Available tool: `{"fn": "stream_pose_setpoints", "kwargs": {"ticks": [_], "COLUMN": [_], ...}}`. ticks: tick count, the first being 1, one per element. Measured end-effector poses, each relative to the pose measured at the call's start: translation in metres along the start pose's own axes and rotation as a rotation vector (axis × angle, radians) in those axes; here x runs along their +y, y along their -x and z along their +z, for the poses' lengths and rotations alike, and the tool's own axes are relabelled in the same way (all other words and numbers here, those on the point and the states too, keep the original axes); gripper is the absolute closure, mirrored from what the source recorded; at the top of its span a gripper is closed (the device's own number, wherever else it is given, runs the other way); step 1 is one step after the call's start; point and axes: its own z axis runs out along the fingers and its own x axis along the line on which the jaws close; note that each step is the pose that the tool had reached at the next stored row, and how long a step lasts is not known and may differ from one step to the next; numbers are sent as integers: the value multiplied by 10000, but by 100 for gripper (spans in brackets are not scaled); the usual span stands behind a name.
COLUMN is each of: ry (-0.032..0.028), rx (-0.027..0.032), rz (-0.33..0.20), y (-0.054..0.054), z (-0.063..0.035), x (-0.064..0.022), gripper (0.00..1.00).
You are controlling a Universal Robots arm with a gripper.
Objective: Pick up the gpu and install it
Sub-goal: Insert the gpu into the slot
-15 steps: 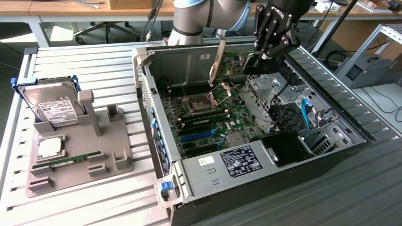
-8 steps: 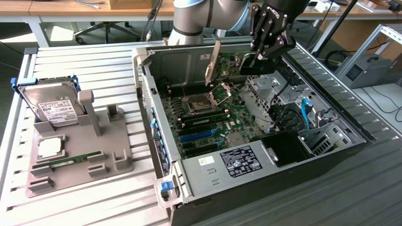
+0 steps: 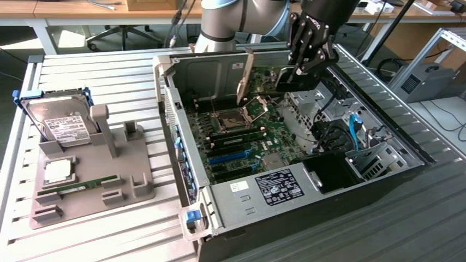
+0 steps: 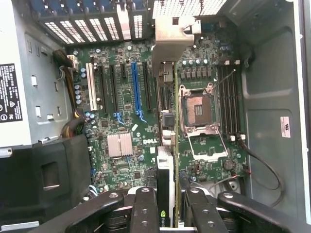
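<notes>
Nearest in the exterior view is the slatted metal tabletop (image 3: 109,240). On it, toward the lower left of the frame, sits one grey parts holder (image 3: 87,188). It carries one narrow green memory stick (image 3: 80,185), one square silver processor chip (image 3: 58,170) and, farther back, one hard drive (image 3: 62,123) standing on edge in a blue frame.

In the middle of the frame one computer case (image 3: 169,103) lies open, with one green motherboard (image 3: 248,142) inside. The wrist view looks straight down on that board, which has one blue expansion slot (image 4: 137,90), one white slot (image 4: 90,87) and one open processor socket (image 4: 199,109).

Farthest back, in the upper middle of the exterior frame, the single robot arm reaches into the case. Its tool (image 4: 168,199) is clamped on the one gpu (image 4: 165,179). The two dark fingers (image 4: 146,208) press the card's faces. The card is seen edge-on, with its silver bracket (image 4: 171,43) at the end away from the tool. It hangs over the board between the blue slot and the socket. Whether its edge touches a slot cannot be told.

Judged from this, picking up is finished and the install step is in hand. Seating would call for the card's edge to sit squarely over a slot and the bracket to line up with the case's rear openings, then a straight, even push.
</notes>
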Motion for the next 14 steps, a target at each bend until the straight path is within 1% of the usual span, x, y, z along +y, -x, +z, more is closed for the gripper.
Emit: {"fn": "stream_pose_setpoints", "kwargs": {"ticks": [5, 14], "ry": [0, 1], "rx": [1, 1], "rz": [-6, -28], "y": [-6, -13], "z": [103, 231], "x": [2, 1], "gripper": [73, 73]}}
